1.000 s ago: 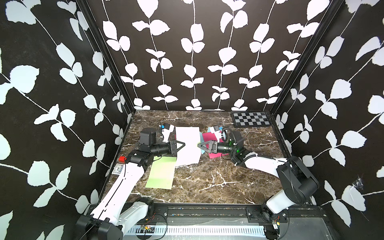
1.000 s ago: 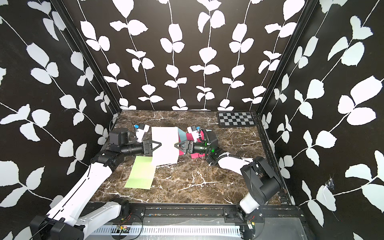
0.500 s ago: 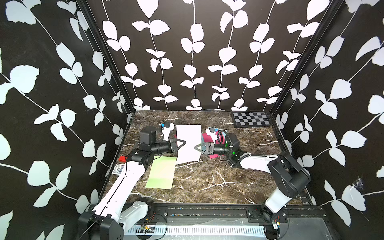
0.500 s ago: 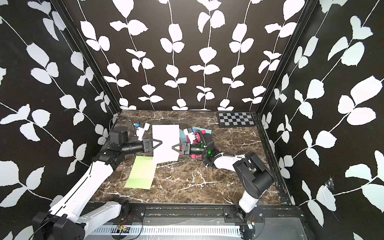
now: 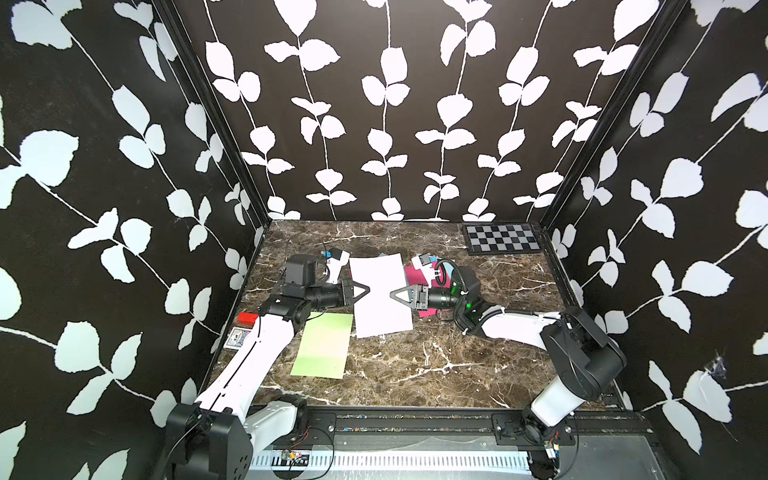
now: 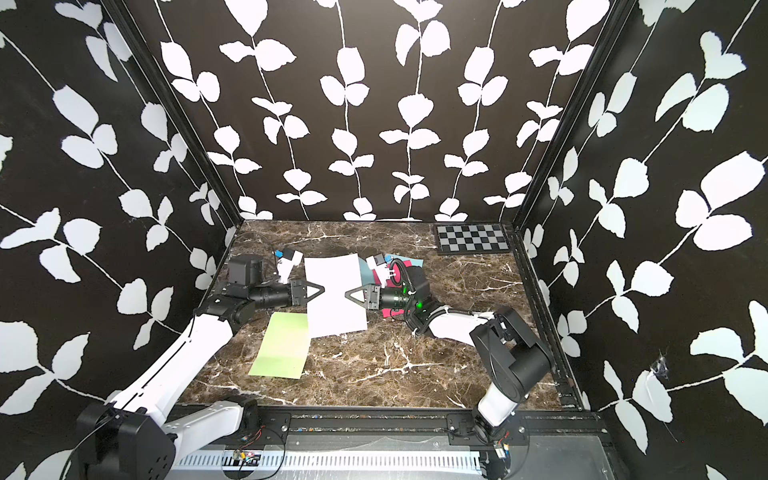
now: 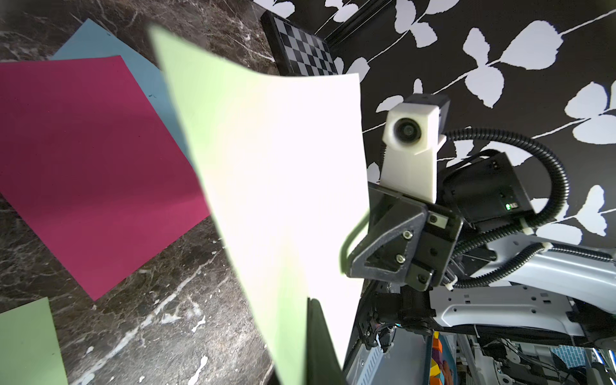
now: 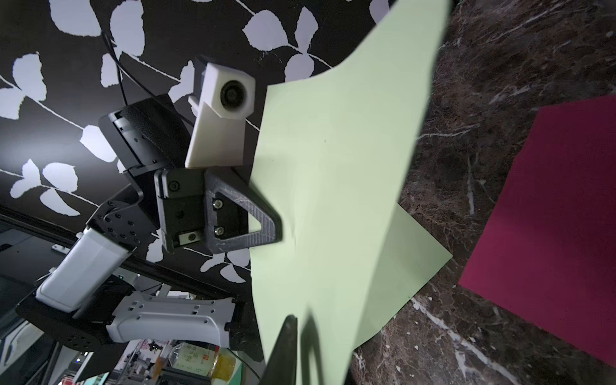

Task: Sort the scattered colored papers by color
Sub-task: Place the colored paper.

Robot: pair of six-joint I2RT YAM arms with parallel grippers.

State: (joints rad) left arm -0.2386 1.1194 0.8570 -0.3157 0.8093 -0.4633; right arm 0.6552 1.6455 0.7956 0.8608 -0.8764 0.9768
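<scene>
The light green sheet (image 5: 380, 320) is held off the marble table (image 5: 415, 365), between the grippers: one edge is clamped by the left gripper (image 5: 367, 288), the opposite edge by the right gripper (image 5: 391, 294). It is bowed, plain, bleached white by glare.

Centre blocked by raised green sheet (image 5: 380, 295); tabletop (image 5: 436, 370) front open
</scene>
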